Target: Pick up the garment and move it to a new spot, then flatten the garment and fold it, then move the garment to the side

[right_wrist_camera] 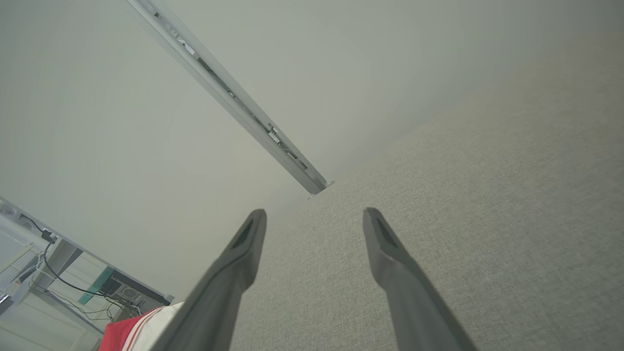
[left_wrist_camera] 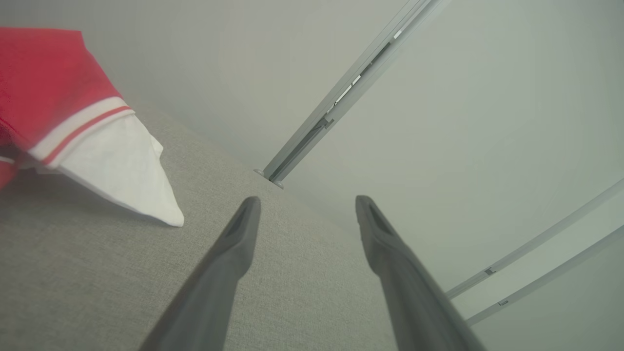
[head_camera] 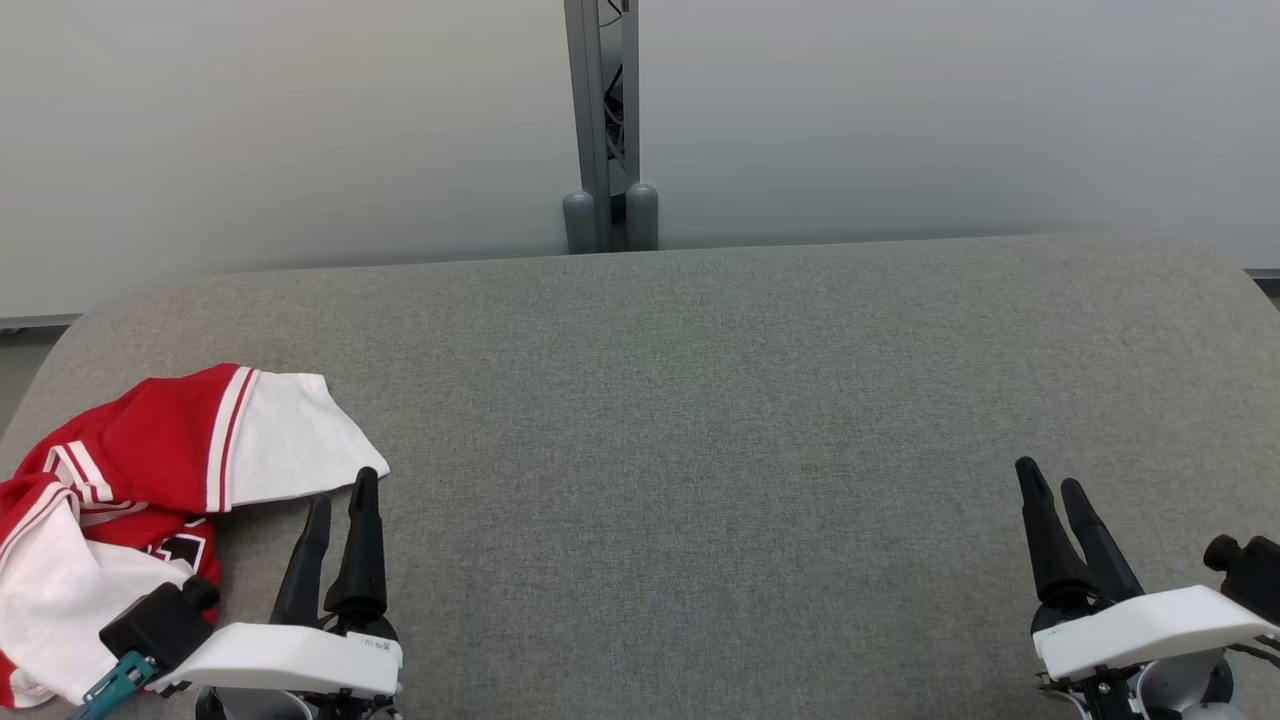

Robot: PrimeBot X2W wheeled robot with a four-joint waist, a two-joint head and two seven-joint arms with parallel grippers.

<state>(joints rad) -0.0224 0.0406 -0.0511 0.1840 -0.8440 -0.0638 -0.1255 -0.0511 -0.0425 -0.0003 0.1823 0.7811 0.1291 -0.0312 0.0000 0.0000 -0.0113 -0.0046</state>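
Garment (head_camera: 150, 470), a crumpled red-and-white sports jersey of soft cloth, lies bunched at the near left corner of the grey fabric-covered table (head_camera: 700, 400). The left gripper (head_camera: 343, 488) hovers at that same corner, jaws spread and empty, tips just beside the garment's white flap. The right gripper (head_camera: 1050, 476) sits at the table's near right corner, likewise agape. For step 1 (the pick-up), I would pinch a thick fold rather than the thin flap, then lift it clear before carrying it toward the table's middle.

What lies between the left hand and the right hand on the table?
Nothing: in the head view the stretch of grey table between the left hand and right hand is bare.
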